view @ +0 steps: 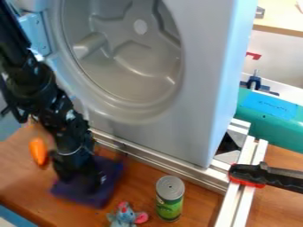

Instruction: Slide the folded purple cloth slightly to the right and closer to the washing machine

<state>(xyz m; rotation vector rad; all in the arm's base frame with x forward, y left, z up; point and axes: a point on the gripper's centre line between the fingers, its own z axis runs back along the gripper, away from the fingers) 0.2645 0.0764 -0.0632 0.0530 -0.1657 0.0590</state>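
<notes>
The black gripper (pixel 86 179) hangs low at the left of the work surface, over a dark purple cloth (pixel 112 170) on the wooden table. Its fingertips are blurred against the cloth, so contact is unclear. An orange carrot-like object (pixel 38 151) is just left of the arm. To the right of the cloth is a small grey-blue plush mouse (pixel 124 216) with pink ears. Farther right a green can (pixel 170 198) with a grey lid stands upright.
A grey toy washing machine (pixel 183 128) with a round drum recess rises behind the table. Metal rails (pixel 172 167) run along its base. A black-and-red clamp (pixel 266 175) grips the rails at right, near a green-teal box (pixel 272 126).
</notes>
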